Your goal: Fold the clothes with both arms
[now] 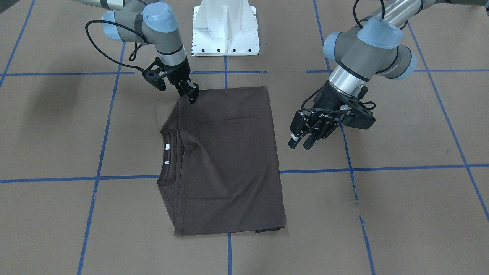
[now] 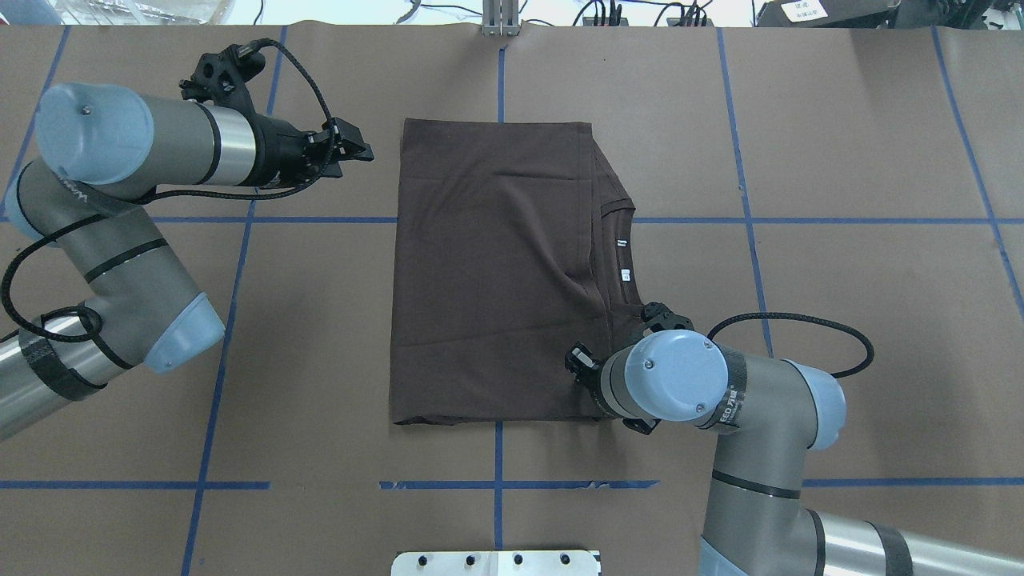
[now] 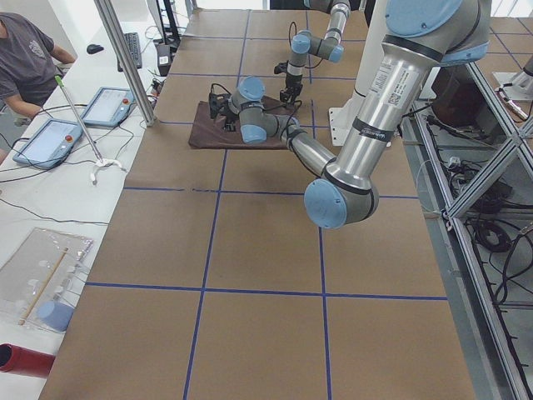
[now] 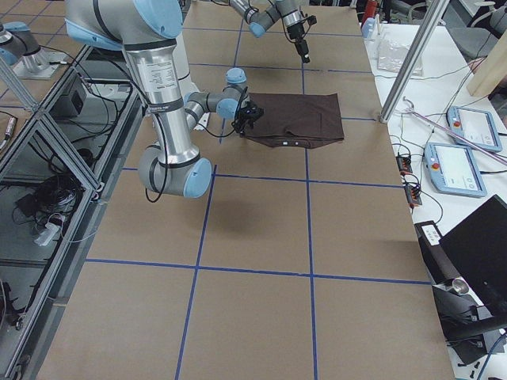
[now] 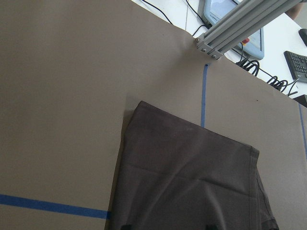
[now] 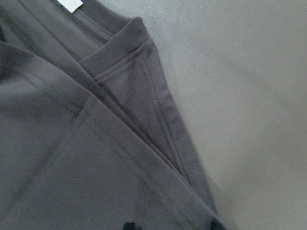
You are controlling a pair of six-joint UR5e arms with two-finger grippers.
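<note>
Right fingers: my right fingers [image 1: 193, 95] are spread, tips down at the shoulder corner of the T-shirt [image 1: 229, 152] nearest my base. My wrist view shows cloth between the tips, which as far as I can tell have not pinched it.
Left fingers: my left fingers [image 1: 293, 140] are spread and empty. They hang above the counter [image 1: 401, 198] just beside the shirt's left edge, clear of the cloth.
T-shirt: it lies flat mid-counter between my two arms, in front of the white pedestal [image 1: 225, 34].
Done: I judge one fold is in. A smooth layer lies across the body almost up to the collar [image 1: 170, 132], leaving a tidy rectangle with no sleeve sticking out.
Left to do: probably a fold halving that rectangle, once both sets of fingers hold corners.
Pointing: the collar and neck labels [image 2: 625, 274] face my right, and the closed edge faces my left.
Long axis: the rectangle runs from my base side away toward the far side.
</note>
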